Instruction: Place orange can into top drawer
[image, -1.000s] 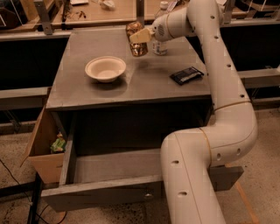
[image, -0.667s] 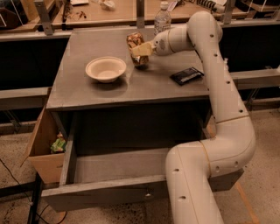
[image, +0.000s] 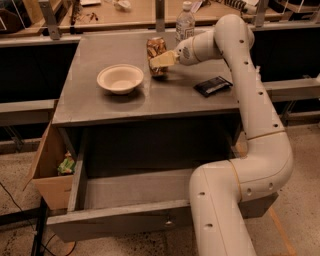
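Observation:
The orange can (image: 156, 49), orange-brown with pale markings, is upright over the back middle of the grey table top (image: 100, 107). My gripper (image: 161, 61) reaches in from the right and is shut on the can's lower half. I cannot tell whether the can touches the table. The top drawer (image: 125, 222) is pulled wide open below the table. Its grey inside shows nothing in it, and a small round knob (image: 169, 220) sits on its front panel. My white arm (image: 260, 120) curves down over the drawer's right part.
A pale bowl (image: 120, 78) sits left of the can. A clear water bottle (image: 185, 22) stands behind the gripper. A black packet (image: 212, 86) lies on the table's right side. A cardboard box (image: 47, 172) with a green item (image: 66, 165) hangs left of the drawer.
The gripper with the can has moved down a little in front of the bottle, toward the table. The bottle's upper part now shows behind the gripper.

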